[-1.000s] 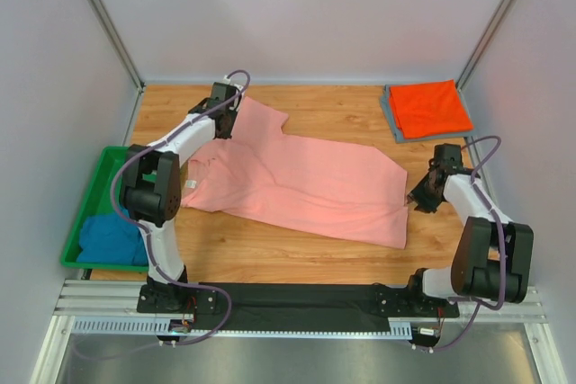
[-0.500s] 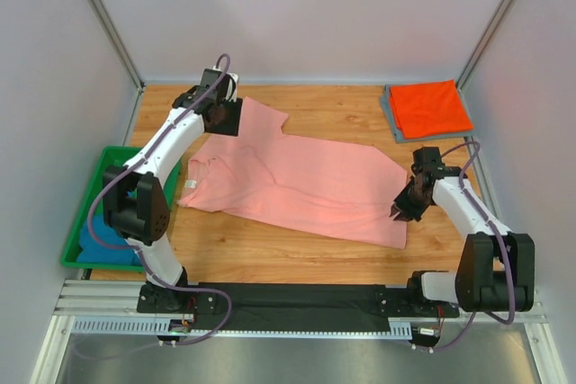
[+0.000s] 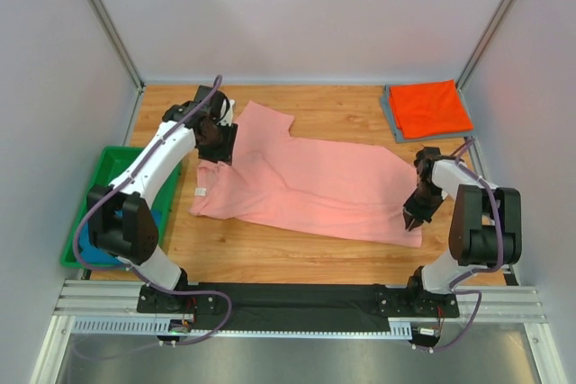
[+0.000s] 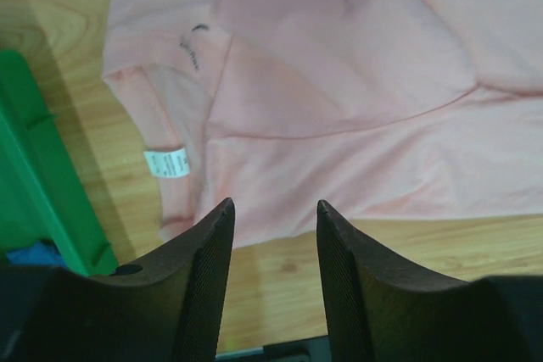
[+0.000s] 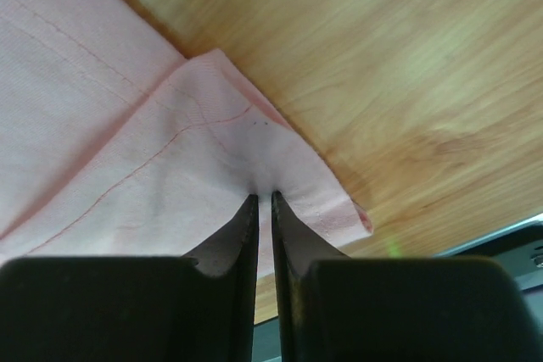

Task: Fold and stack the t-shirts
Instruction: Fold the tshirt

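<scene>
Since a second ago, the left arm is drawing back from the far sleeve toward the collar, its claw now opened and no longer holding cloth, while the right arm is dropping from the side hem to the near corner, its claw narrowing as it goes.

The pink t-shirt (image 3: 306, 188) is lying flat across the middle of the table (image 3: 342, 110), collar pointing to 9 o'clock and bottom hem to 3 o'clock. The left claw (image 4: 273, 207) is hanging above the shirt at about 10 o'clock. Its two fingers are standing well apart and gripping nothing. Below them the collar edge and a white label (image 4: 167, 162) are showing.

The right claw (image 5: 261, 197) is sitting at the shirt's 4 o'clock corner. Its fingers are closing to a thin slit, and the folded hem corner is bunching up right at the tips, so it is pinching the cloth there.

At 1 o'clock on the table, the orange t-shirt (image 3: 429, 107) is resting folded on top of the grey t-shirt (image 3: 390, 119), whose edge is peeking out on the left side. At 8 o'clock, the green bin (image 4: 34, 175) is sitting just beside the table, and a scrap of the blue t-shirt (image 4: 30, 253) is showing inside it.
</scene>
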